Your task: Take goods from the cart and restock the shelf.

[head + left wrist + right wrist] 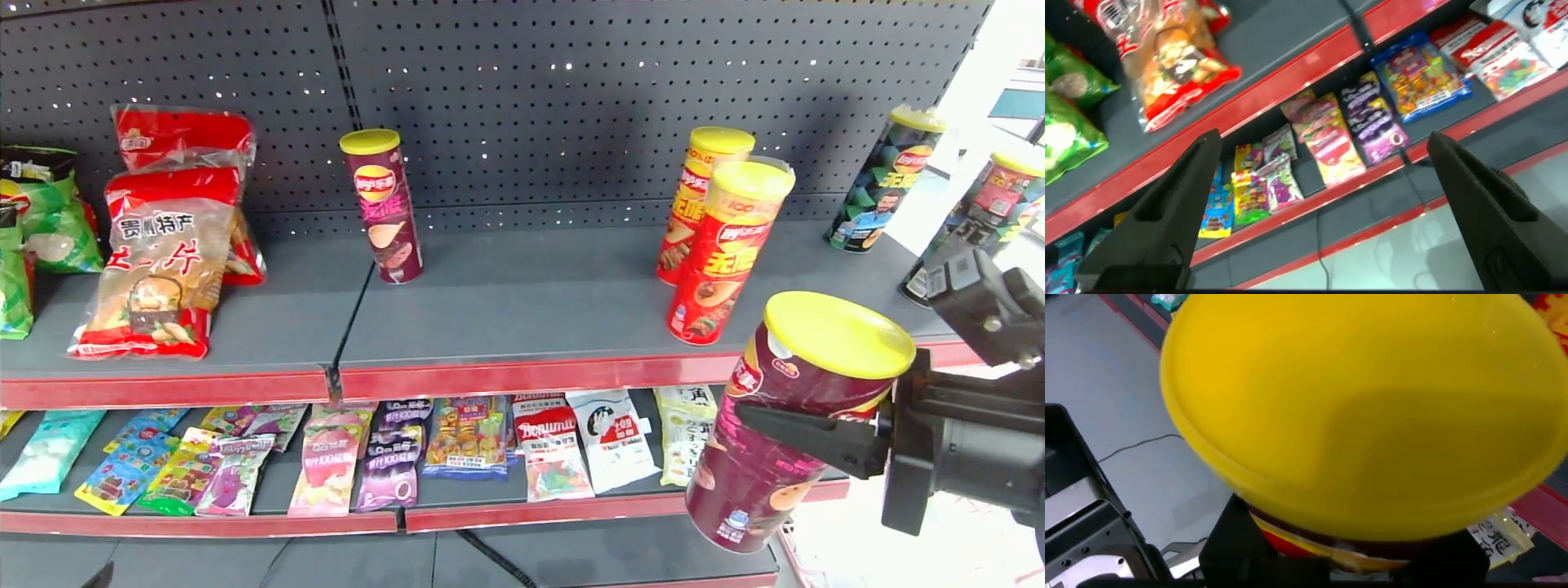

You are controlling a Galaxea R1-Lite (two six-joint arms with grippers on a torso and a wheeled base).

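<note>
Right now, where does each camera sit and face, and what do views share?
Head view: on the head, facing forward and down at the shelf; the right hand, at right, grips the purple can.
Left wrist view: on the left wrist, looking past the open left hand at the candy packets.
Right wrist view: on the right wrist, looking down on the can's yellow lid, right hand beneath.
Shared: head and right wrist views show that can; head and left wrist, the candy packets.

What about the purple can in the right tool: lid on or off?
On. The yellow lid covers the whole top of the purple can, sitting flat on its rim.
</note>
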